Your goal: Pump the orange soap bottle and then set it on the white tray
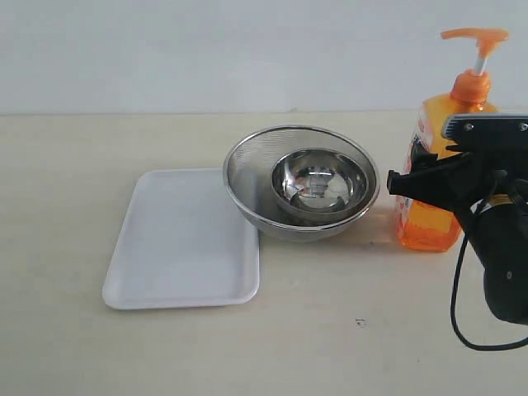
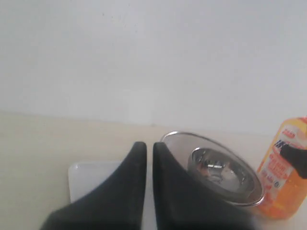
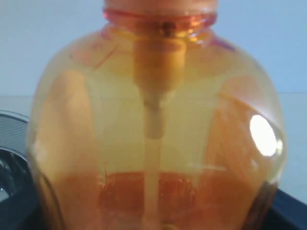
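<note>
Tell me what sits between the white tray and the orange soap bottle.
In the exterior view, a steel mesh bowl with a smaller steel bowl nested inside sits between the white tray and the orange soap bottle.

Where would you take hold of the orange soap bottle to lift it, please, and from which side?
Grip the orange soap bottle around the middle of its body, coming in level from the front of the exterior view. It stands upright with a broad body, the pump sits on a thin stem; bowls stand on its left.
</note>
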You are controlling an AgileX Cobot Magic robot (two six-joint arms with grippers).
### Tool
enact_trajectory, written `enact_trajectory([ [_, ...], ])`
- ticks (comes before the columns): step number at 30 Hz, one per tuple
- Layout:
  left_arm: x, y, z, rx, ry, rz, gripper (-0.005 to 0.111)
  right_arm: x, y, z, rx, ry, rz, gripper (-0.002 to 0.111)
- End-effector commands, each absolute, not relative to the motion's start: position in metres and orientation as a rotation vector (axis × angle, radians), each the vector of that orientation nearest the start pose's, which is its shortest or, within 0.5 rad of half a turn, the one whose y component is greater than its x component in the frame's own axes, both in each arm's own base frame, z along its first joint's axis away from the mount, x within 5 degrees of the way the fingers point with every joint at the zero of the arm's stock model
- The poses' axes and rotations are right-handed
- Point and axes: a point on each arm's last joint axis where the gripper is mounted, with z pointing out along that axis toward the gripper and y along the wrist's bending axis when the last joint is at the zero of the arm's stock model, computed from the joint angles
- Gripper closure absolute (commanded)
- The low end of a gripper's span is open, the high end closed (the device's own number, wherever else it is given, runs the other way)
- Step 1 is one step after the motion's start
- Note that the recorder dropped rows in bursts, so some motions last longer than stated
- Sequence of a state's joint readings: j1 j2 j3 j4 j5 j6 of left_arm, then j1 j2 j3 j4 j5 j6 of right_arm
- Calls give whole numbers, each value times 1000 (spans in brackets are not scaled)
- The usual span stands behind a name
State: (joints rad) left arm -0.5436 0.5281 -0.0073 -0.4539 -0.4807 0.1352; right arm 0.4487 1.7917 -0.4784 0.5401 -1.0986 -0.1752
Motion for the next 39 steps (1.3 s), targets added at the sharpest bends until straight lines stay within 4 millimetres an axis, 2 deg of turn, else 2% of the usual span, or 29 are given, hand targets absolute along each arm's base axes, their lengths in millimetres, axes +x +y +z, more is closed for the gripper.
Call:
enact_trajectory([
  [1, 88, -34, 217, 71, 1535, -508, 102, 275, 87, 148, 36, 1736, -8, 108],
  [8, 88, -35, 216, 81, 1548, -509, 102, 275, 85, 155, 11, 1682, -49, 108],
  [14, 88, -35, 216, 81, 1548, -509, 102, 271, 84, 182, 34, 1604, -18, 108],
  [24, 88, -35, 216, 81, 1549, -509, 102, 264, 82, 211, 27, 1515, 2, 108],
  [32, 88, -35, 216, 81, 1549, -509, 102, 251, 84, 246, -38, 1417, 76, 108],
  [34, 88, -35, 216, 81, 1548, -509, 102, 249, 87, 260, -66, 1414, 114, 108],
  [35, 88, -35, 216, 80, 1546, -508, 102, 249, 92, 273, -109, 1402, 144, 108],
  [39, 88, -35, 216, 81, 1545, -507, 102, 248, 110, 293, -171, 1381, 191, 108],
])
